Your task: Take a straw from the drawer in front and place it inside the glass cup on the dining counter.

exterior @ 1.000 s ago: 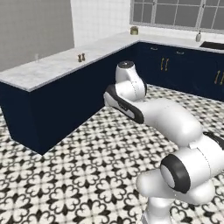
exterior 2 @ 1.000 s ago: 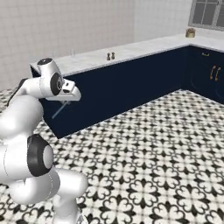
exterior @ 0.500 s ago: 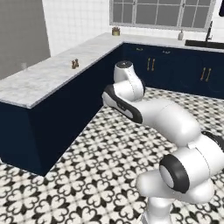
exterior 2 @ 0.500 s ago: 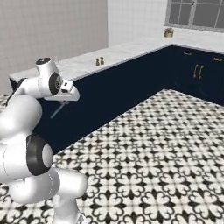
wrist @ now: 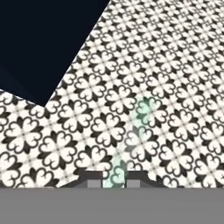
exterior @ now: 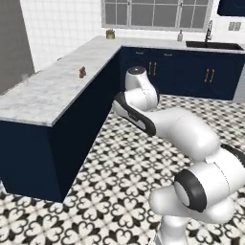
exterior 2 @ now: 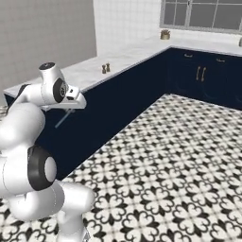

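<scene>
My gripper [wrist: 114, 179] is shut on the straw [wrist: 133, 135], a thin pale stick that juts out from between the fingertips over the patterned floor. In the right base view the straw [exterior 2: 64, 118] slants down from the gripper [exterior 2: 72, 108] beside the navy side of the dining counter [exterior 2: 90, 72]. The counter's white-grey marbled top [exterior: 45, 93] carries two small brown shakers [exterior: 82, 72]. The glass cup shows faintly on the left part of the counter; the drawer is out of view.
Navy wall cabinets [exterior: 191, 72] with brass handles run along the back under a window, with a sink and tap [exterior: 209, 38] on top. A small brown pot [exterior 2: 165, 34] stands in the counter's corner. Black-and-white tiled floor [exterior 2: 175, 156] stretches to the right.
The whole picture has shifted as the base drove and turned: the dining counter's end corner is now closer and the back cabinets face me. The arm keeps its pose with the straw.
</scene>
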Robot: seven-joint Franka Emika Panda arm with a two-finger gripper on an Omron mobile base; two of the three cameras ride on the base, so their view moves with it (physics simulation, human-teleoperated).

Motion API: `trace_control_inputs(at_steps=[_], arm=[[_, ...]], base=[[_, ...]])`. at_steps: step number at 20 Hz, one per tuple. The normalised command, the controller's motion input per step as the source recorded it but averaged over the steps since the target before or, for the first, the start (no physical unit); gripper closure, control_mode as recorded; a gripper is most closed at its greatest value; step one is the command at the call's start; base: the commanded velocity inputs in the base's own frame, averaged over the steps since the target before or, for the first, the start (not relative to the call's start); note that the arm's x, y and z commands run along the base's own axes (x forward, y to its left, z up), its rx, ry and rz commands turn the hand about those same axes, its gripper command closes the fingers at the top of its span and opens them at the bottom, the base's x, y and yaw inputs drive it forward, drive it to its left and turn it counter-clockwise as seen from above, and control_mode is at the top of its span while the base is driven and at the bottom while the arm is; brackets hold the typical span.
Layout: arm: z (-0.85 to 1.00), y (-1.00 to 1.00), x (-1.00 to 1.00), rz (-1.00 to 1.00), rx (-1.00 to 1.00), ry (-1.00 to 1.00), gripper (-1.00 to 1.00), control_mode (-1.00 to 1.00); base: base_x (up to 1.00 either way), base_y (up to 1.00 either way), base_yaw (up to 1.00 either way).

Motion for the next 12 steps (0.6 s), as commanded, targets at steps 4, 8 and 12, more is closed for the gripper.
trace_control_inputs(at_steps=[4, 8, 12], arm=[[0.00, 0.00, 0.00, 0.00, 0.00, 0.00, 1.00, 1.00], [0.00, 0.00, 0.00, 0.00, 0.00, 0.00, 1.00, 1.00], [0.00, 0.00, 0.00, 0.00, 0.00, 0.00, 1.00, 1.00]], base=[[-0.04, 1.00, -0.31], [-0.04, 1.00, -0.32], [-0.01, 1.00, -0.34]])
